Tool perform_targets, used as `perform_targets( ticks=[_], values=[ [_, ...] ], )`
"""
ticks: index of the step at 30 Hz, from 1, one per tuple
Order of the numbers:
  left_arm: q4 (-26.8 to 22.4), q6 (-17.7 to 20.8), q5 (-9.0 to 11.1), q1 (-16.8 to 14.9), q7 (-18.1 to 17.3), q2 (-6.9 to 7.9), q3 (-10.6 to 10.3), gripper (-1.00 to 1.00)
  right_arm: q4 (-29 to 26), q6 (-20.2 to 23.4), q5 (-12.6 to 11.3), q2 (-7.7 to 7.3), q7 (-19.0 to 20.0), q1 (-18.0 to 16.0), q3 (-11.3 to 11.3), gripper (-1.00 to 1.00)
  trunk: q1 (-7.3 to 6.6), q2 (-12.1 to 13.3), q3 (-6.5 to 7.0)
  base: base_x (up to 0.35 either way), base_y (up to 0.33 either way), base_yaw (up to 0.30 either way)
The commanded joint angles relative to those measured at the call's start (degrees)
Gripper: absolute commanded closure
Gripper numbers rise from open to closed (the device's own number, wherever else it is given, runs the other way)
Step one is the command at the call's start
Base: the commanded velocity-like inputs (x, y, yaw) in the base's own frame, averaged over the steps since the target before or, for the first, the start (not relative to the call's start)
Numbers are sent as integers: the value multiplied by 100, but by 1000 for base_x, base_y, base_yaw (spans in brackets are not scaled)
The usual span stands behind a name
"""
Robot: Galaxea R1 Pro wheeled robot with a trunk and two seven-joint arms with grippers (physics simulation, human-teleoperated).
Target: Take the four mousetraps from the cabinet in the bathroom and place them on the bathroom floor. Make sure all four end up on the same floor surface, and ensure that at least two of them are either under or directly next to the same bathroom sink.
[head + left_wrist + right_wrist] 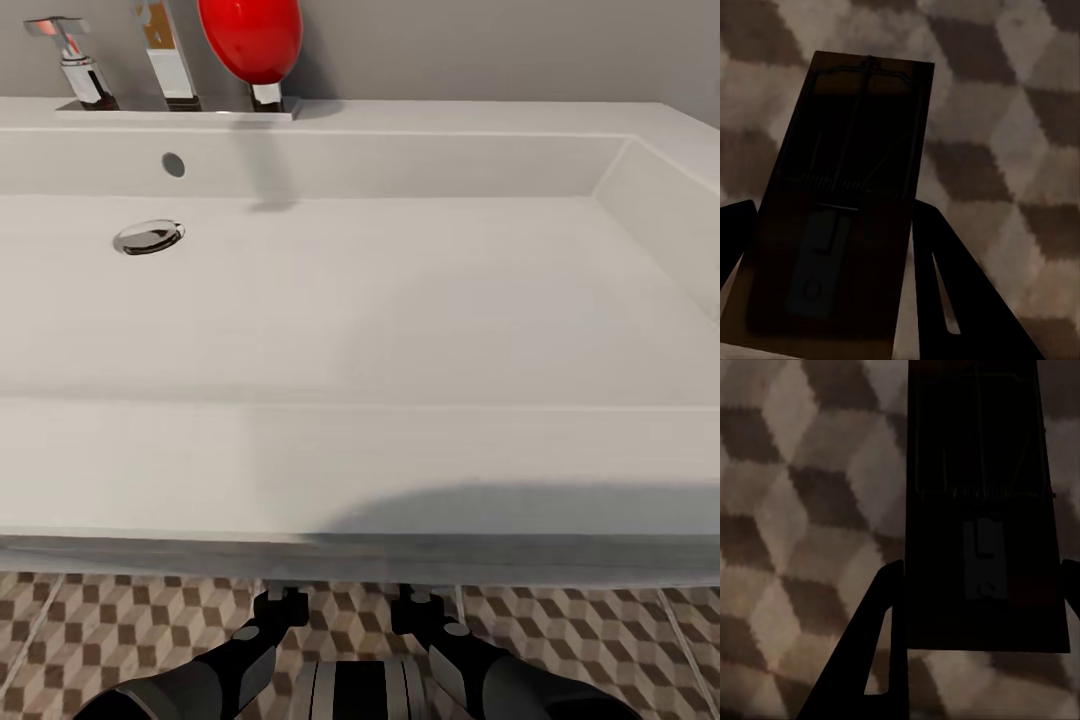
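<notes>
Here the wide white rectangular wall-hung sink (400,330), with its round chrome drain (149,237) and chrome tap (168,55), is spanning the head view, while both dark arms are reaching beneath its front edge toward the cube-patterned brown, beige and white tiled floor (110,620). The left gripper (832,300) is clasping a small flat brown wooden mousetrap (847,187) between its fingers, above the tiles. The right gripper (979,652) is likewise gripping a second wooden mousetrap (982,502) over the same floor.
</notes>
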Motion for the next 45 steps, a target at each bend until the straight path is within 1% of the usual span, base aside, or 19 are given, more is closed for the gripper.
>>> perform_targets(
  ticks=[1, 23, 31, 45],
  values=[
    [7, -21, 30, -3, 10, -2, -49, 100, 6, -20, 15, 0, 4, -1, 4, 100, -1, -1, -3, -25, 0, 0],
    [7, -146, 22, -3, 10, -2, -49, 100, 6, -31, 21, 0, 4, 1, 4, 100, -1, -1, -3, -3, 0, 0],
    [7, -148, 15, -3, 7, -2, -49, 100, 20, -273, 16, 0, -50, 4, 8, 100, -1, -1, -3, 0, 0, 0],
    [7, 1, 0, -3, 2, -2, -57, 100, 75, -286, 63, 0, -118, 4, 13, 100, -1, -1, -3, 0, 0, 0]
  ],
)
